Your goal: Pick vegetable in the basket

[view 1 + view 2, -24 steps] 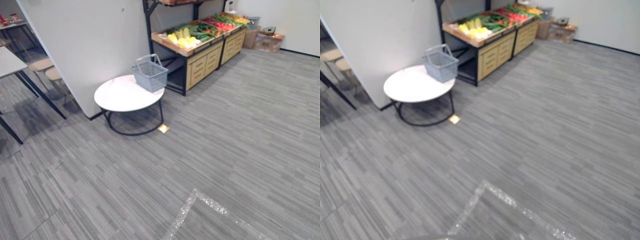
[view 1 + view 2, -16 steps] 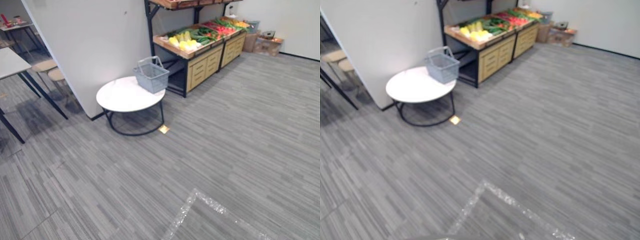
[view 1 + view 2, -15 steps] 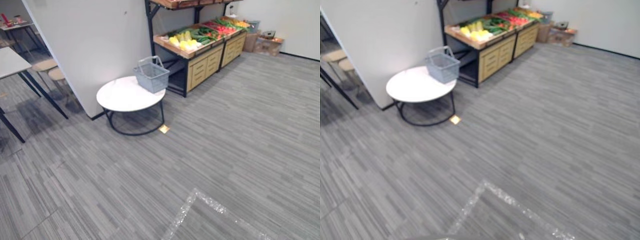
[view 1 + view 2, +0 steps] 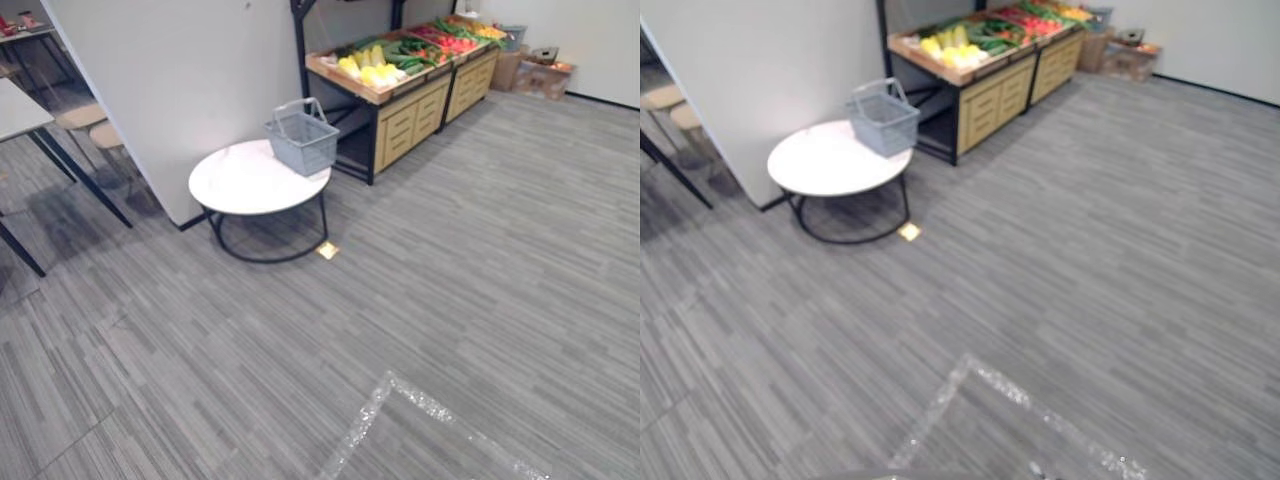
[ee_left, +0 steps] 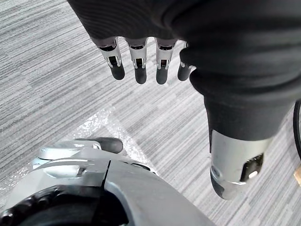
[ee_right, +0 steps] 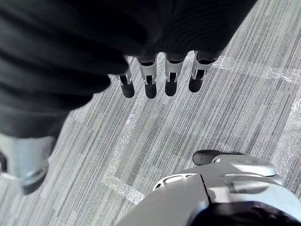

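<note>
Basket (image 4: 301, 141) on table (image 4: 238, 182) — vegetables (image 4: 386, 63) in wooden stand (image 4: 405, 126).

We record: left hand (image 5: 197, 42) and right hand (image 6: 94, 37) each carry a black ribbed cover; slim silver fingers (image 5: 137, 56) end in dark rounded tips; the thumb (image 5: 235, 162) is stouter, silver.

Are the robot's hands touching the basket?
Apart. The wrist views show the left hand and right hand open over carpet; the left eye view shows the basket on the white table far ahead.
</note>
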`<state>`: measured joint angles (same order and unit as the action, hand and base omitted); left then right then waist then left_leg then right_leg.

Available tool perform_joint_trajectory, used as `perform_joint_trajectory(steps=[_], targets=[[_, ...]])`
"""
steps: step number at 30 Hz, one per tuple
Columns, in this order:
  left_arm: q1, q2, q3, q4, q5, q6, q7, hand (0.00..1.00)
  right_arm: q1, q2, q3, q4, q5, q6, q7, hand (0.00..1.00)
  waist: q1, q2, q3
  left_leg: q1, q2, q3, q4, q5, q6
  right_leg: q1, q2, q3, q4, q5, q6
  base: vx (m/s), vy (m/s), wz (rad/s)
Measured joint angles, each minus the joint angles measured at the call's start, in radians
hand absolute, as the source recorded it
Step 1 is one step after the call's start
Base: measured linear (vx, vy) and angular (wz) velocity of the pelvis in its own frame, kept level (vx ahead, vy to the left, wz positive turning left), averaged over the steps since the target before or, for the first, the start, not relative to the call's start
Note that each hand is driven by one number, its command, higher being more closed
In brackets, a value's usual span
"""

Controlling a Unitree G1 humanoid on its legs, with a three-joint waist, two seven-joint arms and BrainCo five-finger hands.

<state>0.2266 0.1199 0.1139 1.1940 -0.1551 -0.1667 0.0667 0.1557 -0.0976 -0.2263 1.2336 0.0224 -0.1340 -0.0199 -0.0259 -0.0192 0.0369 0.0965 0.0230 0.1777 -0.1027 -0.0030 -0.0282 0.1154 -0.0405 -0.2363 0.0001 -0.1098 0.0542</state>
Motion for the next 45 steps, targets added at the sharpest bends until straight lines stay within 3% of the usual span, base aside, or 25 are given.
perform_joint_trajectory(steps=[4, 11, 21, 22, 23, 24, 25, 26, 28, 29, 30, 32, 34, 35, 37, 38, 39, 40, 42, 43, 45], targets=[[0.000, 0.000, -0.002, 0.000, -0.001, -0.001, -0.002, 0.00, 0.000, -0.002, -0.001, 0.000, 0.067, -0.001, 0.031, 0.00, 0.000, 0.000, 0.006, 0.012, 0.001, 0.001, 0.000, 0.000, -0.001, 0.011, 0.000, 0.000, 0.001, 0.000, 0.000, -0.05, -0.006, -0.01], [0.000, 0.001, -0.008, -0.001, -0.001, -0.001, -0.009, 0.00, 0.005, -0.004, 0.002, 0.000, 0.077, -0.001, 0.074, 0.00, 0.000, -0.001, 0.011, 0.010, 0.001, 0.001, 0.000, 0.000, 0.001, 0.009, -0.001, -0.001, -0.004, 0.000, 0.001, -0.03, 0.000, 0.00], [-0.001, -0.004, 0.040, 0.000, -0.039, 0.002, -0.011, 0.00, -0.001, -0.006, -0.005, 0.000, 0.077, 0.003, 0.073, 0.00, 0.001, -0.004, 0.019, -0.008, 0.012, 0.020, 0.038, -0.023, -0.015, -0.011, 0.003, 0.019, 0.024, -0.010, -0.015, 0.00, -0.001, -0.04], [-0.006, -0.005, 0.049, 0.000, -0.039, 0.002, -0.010, 0.00, -0.006, -0.005, -0.004, -0.001, 0.077, 0.003, 0.073, 0.00, 0.001, -0.005, 0.020, -0.033, 0.019, 0.024, 0.096, -0.049, -0.017, -0.015, 0.002, 0.022, 0.030, -0.013, -0.018, -0.02, -0.049, -0.17], [-0.028, -0.003, 0.066, -0.004, -0.040, 0.002, -0.009, 0.00, -0.023, -0.001, -0.004, -0.001, 0.099, 0.002, 0.073, 0.00, 0.003, -0.015, 0.055, -0.140, 0.051, 0.031, 0.342, -0.124, -0.047, -0.017, 0.004, 0.022, 0.041, -0.032, -0.042, -0.02, -0.047, -0.01], [-0.038, 0.000, 0.077, -0.005, -0.040, 0.002, -0.009, 0.00, -0.026, 0.001, -0.005, -0.001, 0.104, 0.002, 0.073, 0.00, -0.001, -0.018, 0.070, -0.196, 0.066, 0.028, 0.460, -0.132, -0.051, -0.008, 0.006, 0.016, 0.039, -0.035, -0.043, -0.06, -0.083, 0.07], [-0.050, 0.001, 0.103, -0.011, -0.041, 0.003, -0.009, 0.00, -0.026, -0.002, -0.008, 0.000, 0.106, 0.003, 0.073, 0.00, 0.000, -0.015, 0.091, -0.275, 0.099, 0.027, 0.638, -0.130, -0.046, 0.008, 0.015, 0.008, 0.039, -0.038, -0.048, -0.04, -0.055, 0.17], [-0.053, -0.017, 0.125, -0.021, -0.064, 0.003, -0.011, 0.00, -0.022, -0.011, -0.020, 0.000, 0.106, 0.004, 0.071, 0.00, 0.003, 0.011, 0.114, -0.338, 0.142, 0.026, 0.799, -0.107, -0.027, 0.037, 0.036, 0.004, 0.038, -0.045, -0.056, -0.03, -0.051, 0.13], [-0.046, -0.033, 0.157, -0.025, -0.096, 0.003, -0.012, 0.00, -0.016, -0.009, -0.048, 0.000, 0.104, 0.008, 0.065, 0.00, 0.007, 0.008, 0.125, -0.382, 0.163, 0.020, 0.929, -0.037, -0.033, 0.073, 0.034, 0.009, 0.039, -0.061, -0.060, 0.06, 0.020, 0.03], [-0.046, -0.043, 0.181, -0.035, -0.115, 0.003, -0.013, 0.00, -0.029, -0.011, -0.049, -0.003, 0.104, 0.015, 0.059, 0.00, 0.009, 0.010, 0.126, -0.429, 0.142, -0.008, 0.984, -0.049, -0.047, 0.084, 0.028, 0.021, 0.039, -0.067, -0.063, 0.11, 0.052, -0.08], [-0.044, -0.047, 0.183, -0.038, -0.117, 0.004, -0.013, 0.00, -0.041, -0.014, -0.051, -0.002, 0.104, 0.020, 0.055, 0.00, 0.010, 0.011, 0.127, -0.443, 0.127, -0.028, 0.968, -0.075, -0.047, 0.085, 0.022, 0.024, 0.041, -0.068, -0.063, 0.15, 0.102, -0.24], [-0.043, -0.054, 0.172, -0.041, -0.126, 0.003, -0.014, 0.00, -0.096, -0.015, -0.063, -0.002, 0.104, 0.020, 0.052, 0.00, 0.039, 0.014, 0.131, -0.460, 0.090, -0.050, 0.744, -0.096, -0.046, 0.080, -0.008, 0.064, 0.036, -0.069, -0.062, 0.20, 0.153, -0.49], [-0.043, -0.061, 0.167, -0.040, -0.138, 0.003, -0.014, 0.00, -0.114, -0.011, -0.060, -0.015, 0.104, 0.018, 0.052, 0.00, 0.045, 0.026, 0.134, -0.459, 0.094, -0.051, 0.540, -0.064, -0.041, 0.081, -0.016, 0.071, 0.028, -0.078, -0.048, 0.21, 0.173, -0.26], [-0.043, -0.071, 0.169, -0.040, -0.138, 0.003, -0.010, 0.00, -0.112, -0.016, -0.034, -0.033, 0.105, 0.016, 0.050, 0.00, 0.046, 0.038, 0.133, -0.451, 0.107, -0.054, 0.331, -0.012, -0.045, 0.088, -0.023, 0.071, 0.021, -0.096, -0.020, 0.26, 0.237, -0.04], [-0.041, -0.077, 0.172, -0.039, -0.138, 0.003, -0.004, 0.00, -0.113, -0.024, 0.003, -0.045, 0.105, 0.012, 0.048, 0.00, 0.051, 0.047, 0.131, -0.445, 0.125, -0.053, 0.198, 0.017, -0.044, 0.116, -0.039, 0.080, 0.021, -0.131, 0.012, 0.41, 0.348, -0.09], [-0.041, -0.075, 0.172, -0.038, -0.138, 0.003, -0.005, 0.00, -0.115, -0.022, 0.012, -0.046, 0.105, 0.008, 0.048, 0.00, 0.057, 0.045, 0.130, -0.445, 0.129, -0.029, 0.219, 0.073, -0.042, 0.138, -0.060, 0.086, 0.024, -0.163, 0.036, 0.46, 0.379, -0.17], [-0.032, -0.070, 0.171, -0.038, -0.138, 0.002, -0.007, 0.00, -0.117, -0.015, 0.019, -0.045, 0.105, 0.004, 0.048, 0.00, 0.059, 0.032, 0.121, -0.451, 0.109, -0.002, 0.271, 0.112, -0.023, 0.153, -0.097, 0.088, 0.032, -0.191, 0.028, 0.47, 0.367, -0.19], [-0.028, -0.061, 0.173, -0.037, -0.137, 0.002, -0.007, 0.00, -0.115, -0.005, 0.022, -0.040, 0.104, 0.001, 0.050, 0.00, 0.061, 0.009, 0.107, -0.467, 0.090, 0.011, 0.305, 0.108, -0.021, 0.149, -0.122, 0.096, 0.044, -0.199, 0.015, 0.39, 0.237, -0.15], [-0.053, -0.032, 0.167, -0.020, -0.128, 0.002, -0.006, 0.00, -0.120, 0.026, 0.022, -0.039, 0.104, -0.008, 0.056, 0.00, 0.054, -0.032, 0.059, -0.500, 0.009, 0.034, 0.338, 0.040, 0.034, 0.052, -0.198, 0.147, 0.190, -0.155, 0.017, 0.57, 0.294, 0.17], [-0.061, -0.030, 0.167, -0.019, -0.118, 0.002, -0.006, 0.00, -0.120, 0.028, 0.015, -0.038, 0.103, -0.008, 0.057, 0.00, 0.056, -0.034, 0.057, -0.490, -0.004, 0.036, 0.330, 0.031, 0.044, 0.032, -0.208, 0.165, 0.235, -0.135, 0.023, 0.66, 0.344, 0.29], [-0.072, -0.019, 0.158, -0.015, -0.099, 0.004, -0.007, 0.00, -0.109, 0.030, -0.055, -0.018, 0.096, -0.006, 0.067, 0.00, 0.055, -0.042, 0.062, -0.379, -0.049, 0.046, 0.280, -0.015, 0.065, -0.073, -0.251, 0.201, 0.552, 0.020, 0.040, 0.54, 0.280, 0.07]])
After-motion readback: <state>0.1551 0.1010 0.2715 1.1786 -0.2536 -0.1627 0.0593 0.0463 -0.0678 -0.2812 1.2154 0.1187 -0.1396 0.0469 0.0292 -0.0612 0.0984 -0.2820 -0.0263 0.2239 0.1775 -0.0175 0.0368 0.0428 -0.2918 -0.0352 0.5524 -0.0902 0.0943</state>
